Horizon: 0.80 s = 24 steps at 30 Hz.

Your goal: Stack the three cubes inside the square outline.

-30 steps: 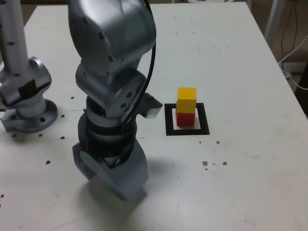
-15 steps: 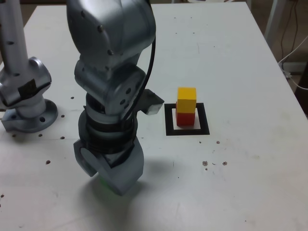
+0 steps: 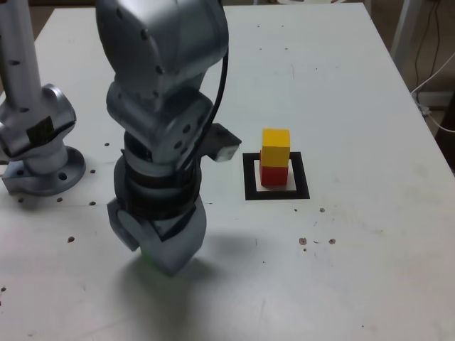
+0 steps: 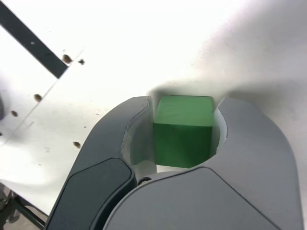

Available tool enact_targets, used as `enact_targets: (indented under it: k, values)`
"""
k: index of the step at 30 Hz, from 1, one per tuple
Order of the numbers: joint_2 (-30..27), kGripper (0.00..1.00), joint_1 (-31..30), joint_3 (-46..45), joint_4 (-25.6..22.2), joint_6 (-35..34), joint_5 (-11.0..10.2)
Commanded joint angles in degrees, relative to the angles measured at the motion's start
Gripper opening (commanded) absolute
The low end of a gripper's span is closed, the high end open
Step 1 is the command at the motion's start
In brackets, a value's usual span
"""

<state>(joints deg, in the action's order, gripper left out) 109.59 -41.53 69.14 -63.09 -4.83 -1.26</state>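
Green cube (image 4: 183, 139) now clamped between the fingers (image 4: 254, 139), with one finger close against each of two opposite sides. Drawn in over the last second, judging by the narrower spread in the exterior view; a change from closing round the cube to gripping it. Well apart from the square outline (image 3: 249, 177), towards the exterior view's left and nearer to the camera. Placed already inside that outline: red cube (image 3: 274, 176) at the bottom, yellow cube (image 3: 276, 145) on top, both unmoved since a second ago. Two levels built, then, and probably just the last cube to add. Likely to call next for a clear lift, a carry across the counter (image 3: 362, 234) and a gentle lowering onto the yellow cube, high enough on the way not to knock the pair.

Hard to make out: whether raised or still resting on the counter, with the underside of the green cube out of sight and soft shadow all around. Hidden almost wholly in the exterior view behind the fingers, save for a faint green sliver. Cut off at the edge of the wrist view: a dark strip (image 4: 33, 43), perhaps part of the outline, but impossible to say for sure. Missing from that same view: the red and yellow cubes, so no help there yet with lining up.
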Motion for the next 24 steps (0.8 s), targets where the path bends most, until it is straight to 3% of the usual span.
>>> enact_targets:
  k: [1,7,12,24]
  values:
    - [-0.83,0.02,-0.04,0.59,-1.9,0.08,-0.76]
    - [-2.75,0.03,1.08,3.13,-7.27,0.07,-3.08]
    - [-5.31,0.03,6.02,11.19,-14.93,2.57,-4.51]
    - [-4.52,0.03,24.06,29.78,-25.01,11.03,-3.34]
